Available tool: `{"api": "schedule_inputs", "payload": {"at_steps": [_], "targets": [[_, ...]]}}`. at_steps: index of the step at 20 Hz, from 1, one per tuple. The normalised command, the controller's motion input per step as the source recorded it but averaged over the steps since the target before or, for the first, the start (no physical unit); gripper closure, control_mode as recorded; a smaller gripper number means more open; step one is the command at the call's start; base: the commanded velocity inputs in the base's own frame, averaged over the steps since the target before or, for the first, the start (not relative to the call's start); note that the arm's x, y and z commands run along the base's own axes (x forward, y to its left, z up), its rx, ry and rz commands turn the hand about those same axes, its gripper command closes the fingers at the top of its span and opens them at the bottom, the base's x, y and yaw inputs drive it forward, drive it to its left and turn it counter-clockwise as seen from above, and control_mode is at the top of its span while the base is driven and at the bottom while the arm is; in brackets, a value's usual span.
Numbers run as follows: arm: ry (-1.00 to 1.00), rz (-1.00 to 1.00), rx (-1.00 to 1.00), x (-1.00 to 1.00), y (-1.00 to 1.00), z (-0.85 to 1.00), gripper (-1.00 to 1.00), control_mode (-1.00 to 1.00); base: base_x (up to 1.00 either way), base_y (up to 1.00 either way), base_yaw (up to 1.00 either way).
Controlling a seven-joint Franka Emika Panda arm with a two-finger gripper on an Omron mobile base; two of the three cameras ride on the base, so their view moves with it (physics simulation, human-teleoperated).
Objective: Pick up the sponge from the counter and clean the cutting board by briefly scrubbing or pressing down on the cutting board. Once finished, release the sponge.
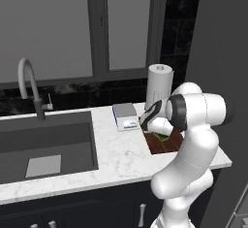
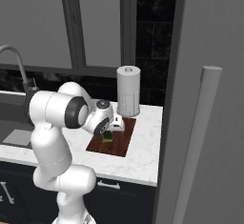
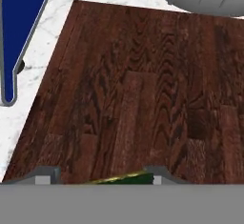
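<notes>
Looking from large to small, I begin with the counter point(image 1: 116, 154), a white marble top over dark cabinets, with a dark sink point(image 1: 46, 142) sunk into its left part and a curved faucet point(image 1: 29, 84) behind it. At the back edge stands a tall grey cylinder, perhaps a paper towel roll point(image 2: 128, 92), and to the left of it lies a grey-and-white kitchen scale point(image 1: 125, 116).

Next comes the cutting board point(image 2: 119, 142), dark reddish-brown with clear grain, flat on the counter in front of the roll. It seems stiff and steady, so I judge it will not slide easily when I press on it.

My tool point(image 2: 108, 133) hangs low over the board, its two jaws drawn in on the sponge point(image 2: 107, 136). In the hand view I see a yellow-green and dark green edge of the sponge point(image 3: 125, 178) between the tips, just above the wood. Whether it already touches the board I cannot tell.

The sponge is small, light and soft, I think. It will squash under the jaws, so a hold across its middle on the two long sides is best, firm enough that it does not twist while scrubbing.
</notes>
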Motion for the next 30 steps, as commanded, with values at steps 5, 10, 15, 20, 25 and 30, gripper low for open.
{"api": "schedule_inputs", "payload": {"at_steps": [5, 10, 15, 20, 25, 30], "targets": [[-0.15, 0.0, 0.0, 0.45, -0.02, 0.0, 1.0, -1.0, 0.0, 0.0, 0.0], [-0.22, 0.0, 0.0, -0.01, -0.08, -0.01, 1.0, -1.0, 0.0, 0.0, 0.0], [-0.06, 0.0, 0.0, -0.68, -0.12, -0.17, 1.0, -1.0, 0.0, 0.0, 0.0], [0.0, 0.0, 0.0, -0.95, -0.21, -0.34, 1.0, -1.0, 0.0, 0.0, 0.0], [0.01, 0.0, 0.0, -0.39, -0.16, -0.13, 1.0, -1.0, 0.0, 0.0, 0.0], [-0.02, 0.0, 0.0, 0.46, -0.23, 0.0, 1.0, -1.0, 0.0, 0.0, 0.0]]}}
